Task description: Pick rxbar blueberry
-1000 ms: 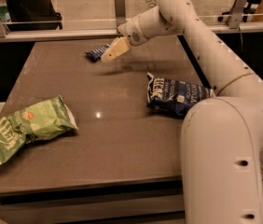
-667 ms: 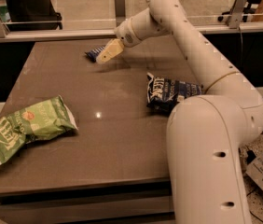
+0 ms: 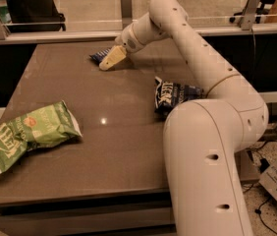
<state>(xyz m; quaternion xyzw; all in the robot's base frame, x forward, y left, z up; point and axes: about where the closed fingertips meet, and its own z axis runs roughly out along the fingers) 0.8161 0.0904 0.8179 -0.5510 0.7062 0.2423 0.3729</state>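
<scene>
You are looking at the gripper sitting low over the table in the upper middle of the frame. Its tip is lying right against the rxbar blueberry. The bar is resting flat near the far edge of the table, just left of the tip and partly hidden behind it. You cannot tell from this angle how wide the gripper is set, or whether it is gripping the bar at all.

The main risk you are facing is a push instead of a grasp. The bar is thin and is lying on a smooth top, so a tip coming in at a slant could be sliding it toward the far edge and off the table. A pinch that is catching only a corner of the wrapper could be letting it slip out on the lift. Going too low would be pressing the tip into the tabletop.

The dark blue chip bag at centre right and the green chip bag at lower left are lying well apart from the bar, so neither is getting in your way.

The bar is showing as a small, flat, dark navy wrapper with a little pale print
</scene>
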